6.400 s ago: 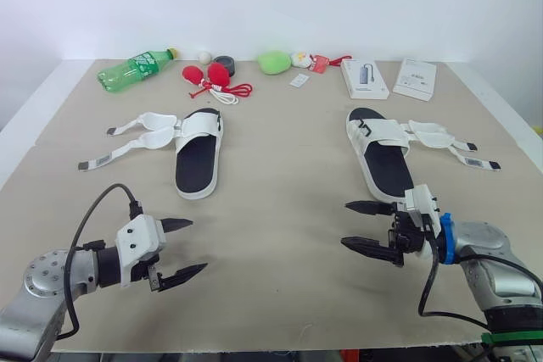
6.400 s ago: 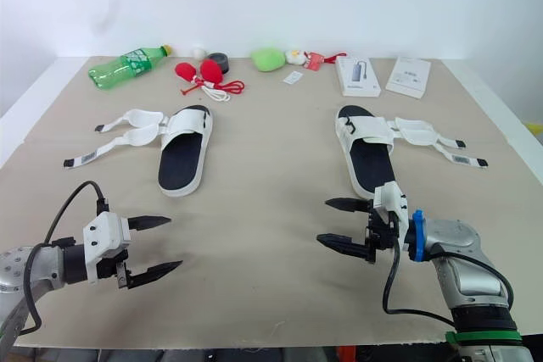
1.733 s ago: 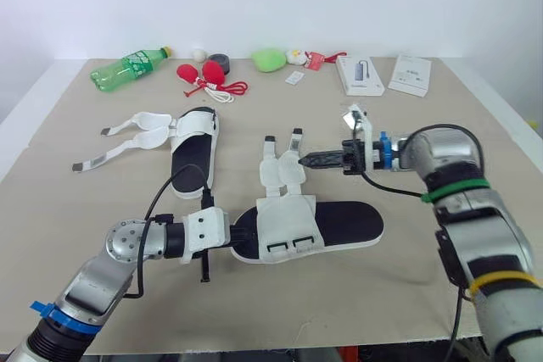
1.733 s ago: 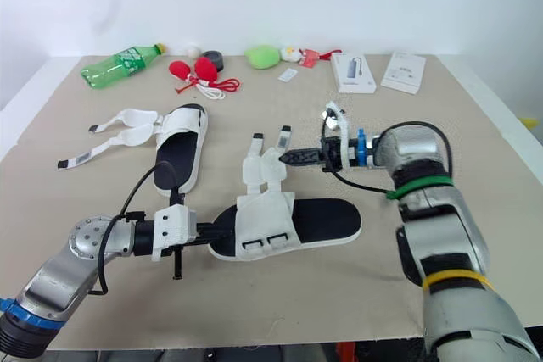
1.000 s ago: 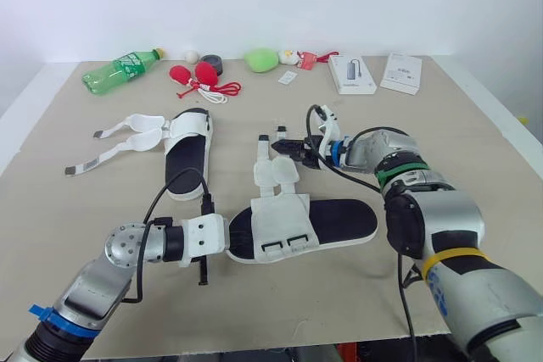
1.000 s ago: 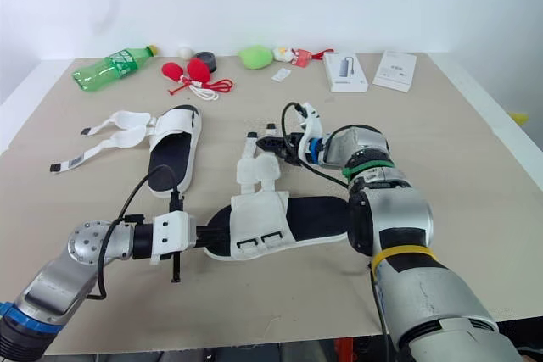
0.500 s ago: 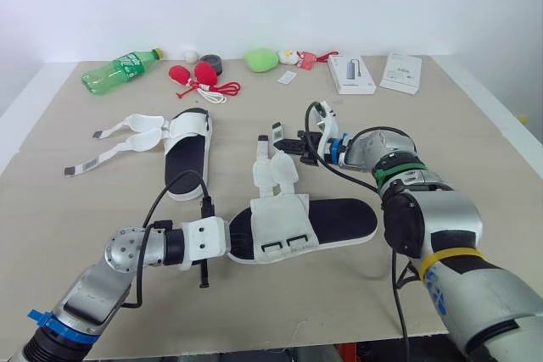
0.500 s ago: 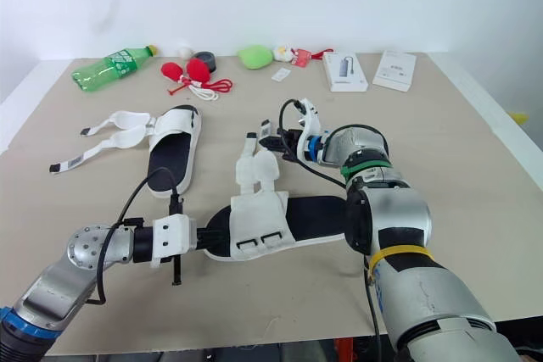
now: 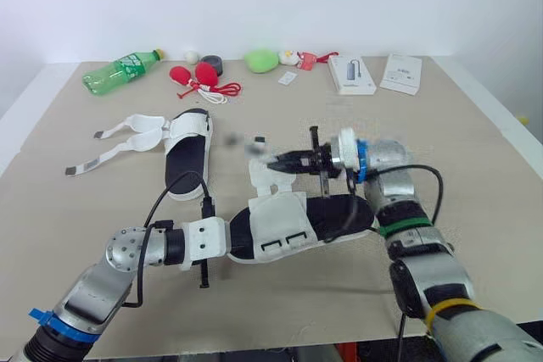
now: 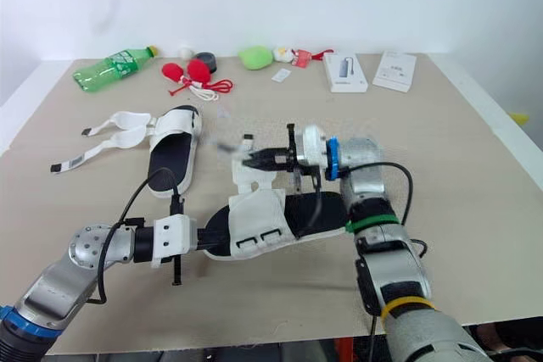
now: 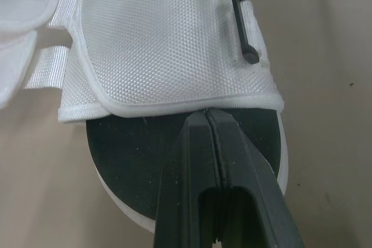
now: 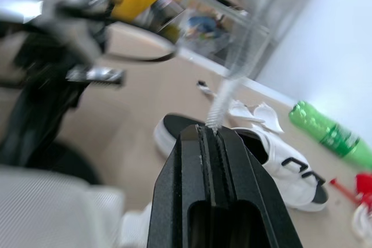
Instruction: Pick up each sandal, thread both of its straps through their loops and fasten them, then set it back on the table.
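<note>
One white sandal with a black sole (image 9: 338, 212) lies sideways at the table's centre. My left gripper (image 9: 234, 239) is shut on the sole's end next to the white upper band (image 11: 168, 39), as the left wrist view shows. My right gripper (image 9: 274, 161) is shut on the end of one of its loose straps (image 12: 224, 92), held just above the sandal; the strap is blurred. The second strap (image 9: 262, 177) lies loose beside it. The other sandal (image 9: 188, 154) rests at the left with both straps (image 9: 127, 137) spread out to its left.
Along the far edge lie a green bottle (image 9: 119, 67), red balls with a cord (image 9: 202, 78), a black disc (image 9: 210, 64), a green lump (image 9: 261, 60), small toys (image 9: 305, 58) and two white boxes (image 9: 351, 75) (image 9: 400, 73).
My right gripper has shut on the strap's end and come nearer and higher with it. The left gripper keeps its hold on the sole.
</note>
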